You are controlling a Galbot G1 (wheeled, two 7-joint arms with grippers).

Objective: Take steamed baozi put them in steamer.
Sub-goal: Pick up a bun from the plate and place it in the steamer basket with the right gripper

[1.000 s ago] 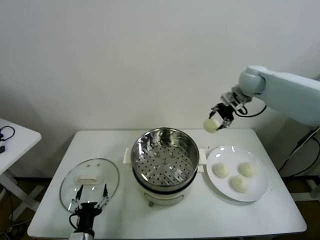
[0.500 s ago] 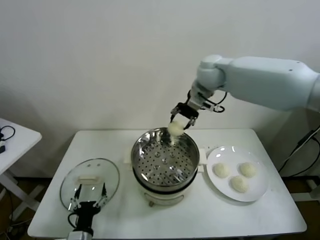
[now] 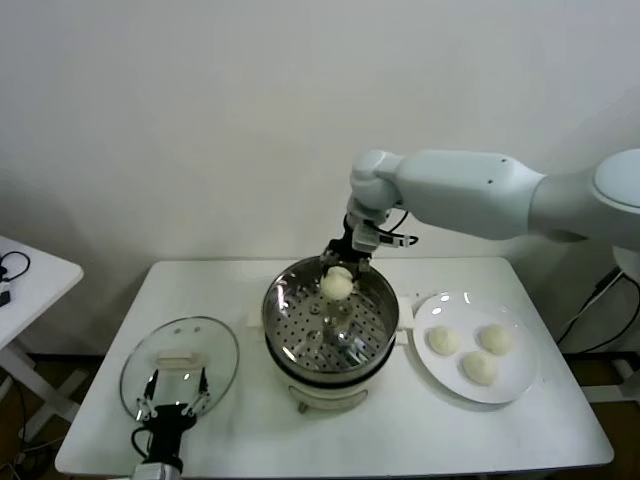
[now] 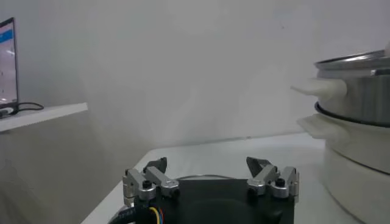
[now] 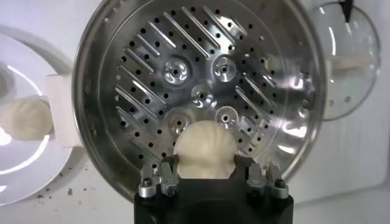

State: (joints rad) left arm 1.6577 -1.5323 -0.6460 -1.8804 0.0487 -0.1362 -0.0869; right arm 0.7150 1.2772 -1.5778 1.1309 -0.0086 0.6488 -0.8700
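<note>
A glass lid (image 3: 180,365) and a white plate (image 3: 515,385) rest on the white table (image 3: 400,430).

The head camera is looking forward and down from above at the whole white table (image 3: 420,420), taking in the steamer (image 3: 330,325) at frame centre from a middling distance. The left wrist camera is sitting low near the tabletop, facing level, catching the steamer's side (image 4: 359,122) at the right edge. The right wrist camera is looking straight down, close, into the steamer's perforated tray (image 5: 201,79). All three views are sharing the steamer.
</note>
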